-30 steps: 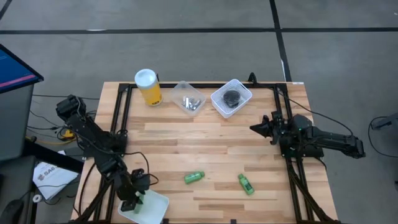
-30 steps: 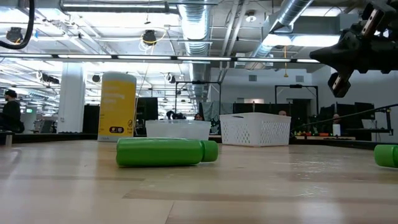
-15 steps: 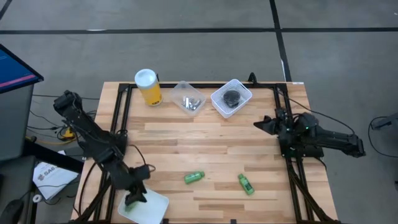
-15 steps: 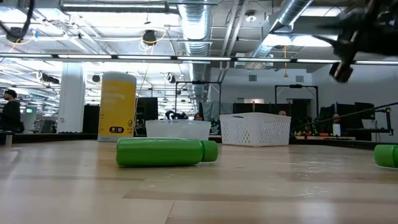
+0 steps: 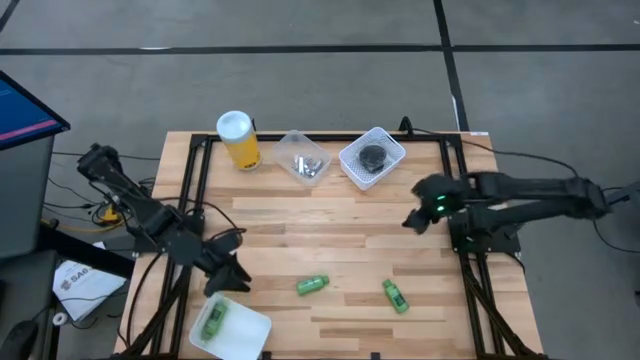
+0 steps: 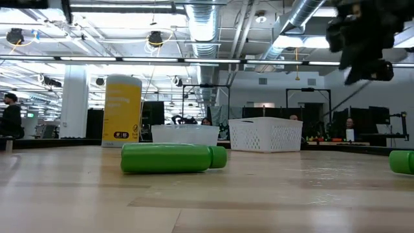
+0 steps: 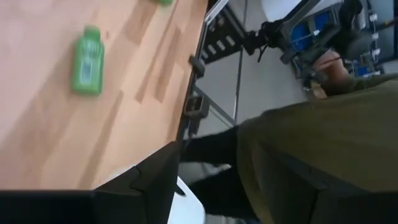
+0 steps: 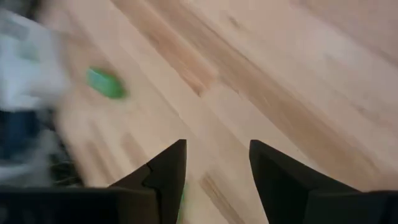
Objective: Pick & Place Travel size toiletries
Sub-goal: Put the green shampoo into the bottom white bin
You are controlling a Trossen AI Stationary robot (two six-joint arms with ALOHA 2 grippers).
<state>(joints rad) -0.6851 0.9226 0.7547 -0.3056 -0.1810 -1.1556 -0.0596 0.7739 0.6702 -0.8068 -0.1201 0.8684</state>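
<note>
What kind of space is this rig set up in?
Probably a large open lab or workshop: bare ceiling ducts and strip lights overhead, rows of workstations with people behind the wooden table, concrete floor around it.

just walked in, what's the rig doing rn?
Sorting travel toiletries into tubs. One green bottle lies in the white tub at the table's front left corner; the left tool is beside that tub, open and empty. Two more green bottles lie loose on the wood near the front edge. The right tool is open over the table's right side, holding nothing. At the back, the clear tub holds silvery tubes and the white basket a dark round piece.
</note>
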